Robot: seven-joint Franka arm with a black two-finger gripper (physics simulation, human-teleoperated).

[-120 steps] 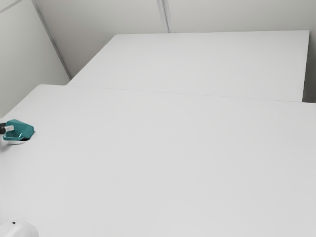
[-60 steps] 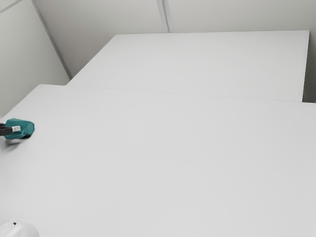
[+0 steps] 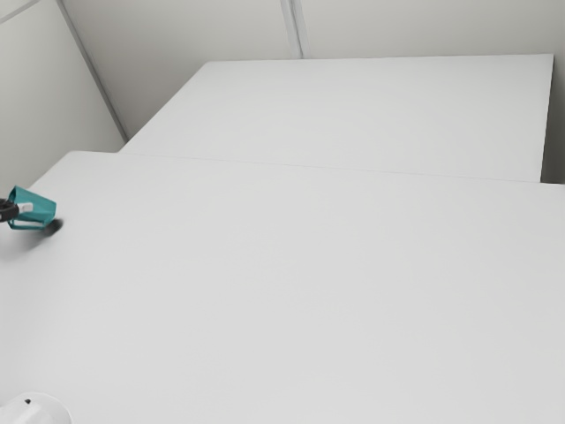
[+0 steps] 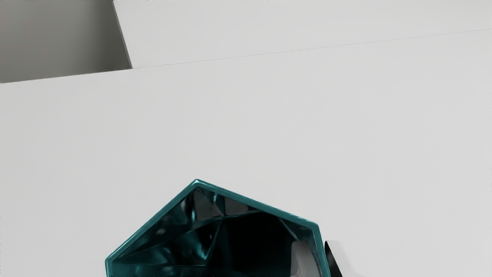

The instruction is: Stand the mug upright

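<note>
At the exterior view's left edge my gripper (image 3: 24, 208) is shut on the wall of the teal faceted mug (image 3: 41, 213). The mug hangs tilted over the white table, with a dark shadow below and beside it. From the wrist, the mug (image 4: 215, 246) presents its open mouth and dark inside to the camera. My gripper (image 4: 321, 256) pinches the wall there, one finger inside the mug and the other outside. The mug's base is hidden in that view.
The white tabletop (image 3: 300, 291) adjoins a second white surface (image 3: 371, 115) along a thin seam. A rounded white object (image 3: 37, 412) shows at the exterior view's lower left corner. Pale walls (image 3: 168, 44) stand behind.
In the exterior view my gripper and the mug have moved up from the table, and the mug's tilt has changed. The shadow now lies apart from the mug.
</note>
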